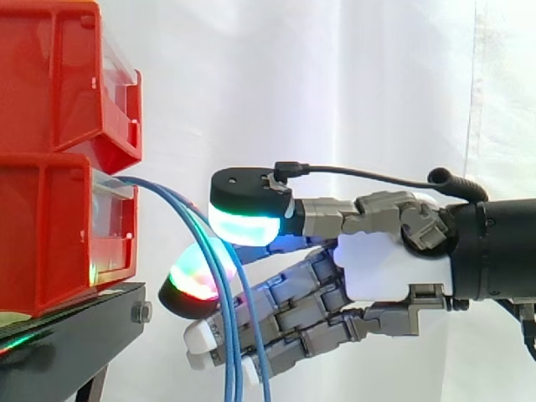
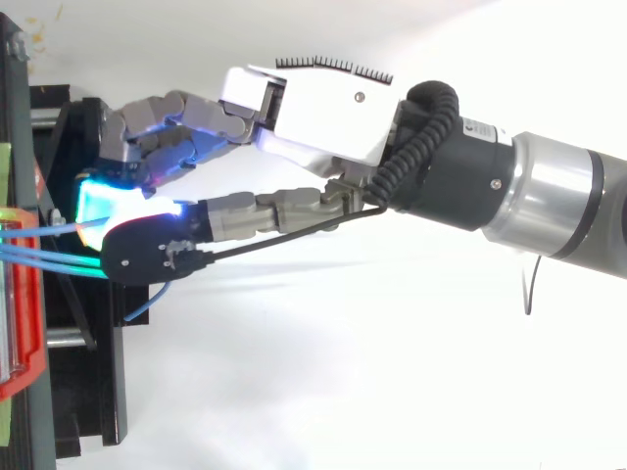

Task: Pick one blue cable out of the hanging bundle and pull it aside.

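As the side view presents it, I note two stacked red bins point(image 1: 50, 151) on a black stand point(image 1: 75, 327) at the left, before a white curtain point(image 1: 352, 84). The blue cables point(image 1: 229, 343) leave the front of the lower bin, arc outward and hang down past the frame's bottom edge. The hand point(image 1: 385, 268) reaches in level from the right. Its thumb pad point(image 1: 243, 224), glowing cyan, lies above the bundle, and a multicoloured fingertip point(image 1: 194, 283) sits just beyond the cables on the bin side. The fingers are bent toward the thumb, and the bundle runs through the gap between them. Whether any pad touches a strand I cannot tell from this angle. From the top view, the hand point(image 2: 323, 117) comes in from the right with the thumb stretched toward the bin's rim point(image 2: 24, 323). The cables point(image 2: 44, 257) run from that rim to beneath the thumb pad. One blue strand loops out just below the pad, over the stand point(image 2: 98, 392).
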